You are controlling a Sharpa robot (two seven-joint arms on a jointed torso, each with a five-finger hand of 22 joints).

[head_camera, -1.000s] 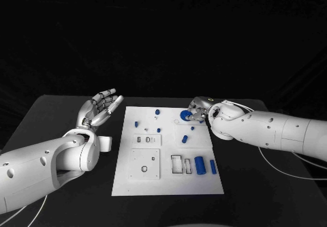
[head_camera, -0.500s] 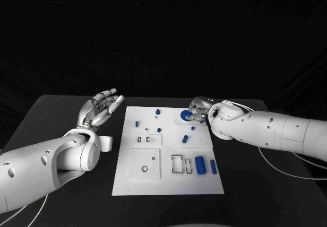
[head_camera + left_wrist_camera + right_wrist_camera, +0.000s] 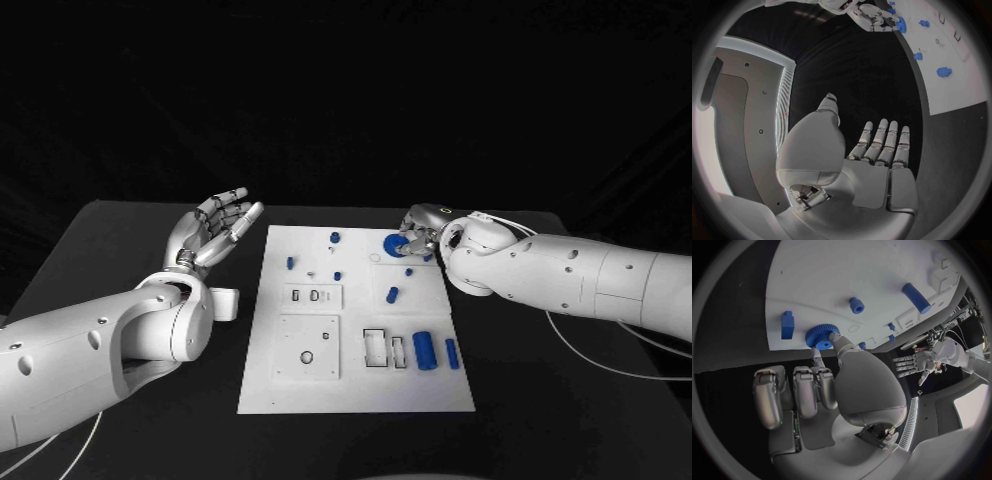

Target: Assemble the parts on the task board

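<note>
Gear work is the step in hand: the right robot hand (image 3: 420, 232) sits at the board's 1 o'clock corner, thumb and a finger pinching the blue knurled gear (image 3: 822, 336) while the other fingers lie pressed together alongside. To do it well, I judge the hand should keep the gear flat to the task board (image 3: 353, 385), centre its bore over its seat and press straight down with a slight twist — a tilted push could jam it. Whether it is already seated cannot be told.

The left robot hand (image 3: 216, 222) is spread and holds nothing, raised over the dark surface (image 3: 130, 250) at the board's 10 o'clock side, well apart from the parts.

The board is a matte white rectangular plate with shallow rectangular recesses and small round holes. The parts look like smooth hard plastic: a large blue cylinder (image 3: 424, 349) and a slimmer one (image 3: 450, 352) lie near 4 o'clock, and a short peg (image 3: 391, 294) lies right of centre. The gear has a ridged rim and a raised hub.
</note>
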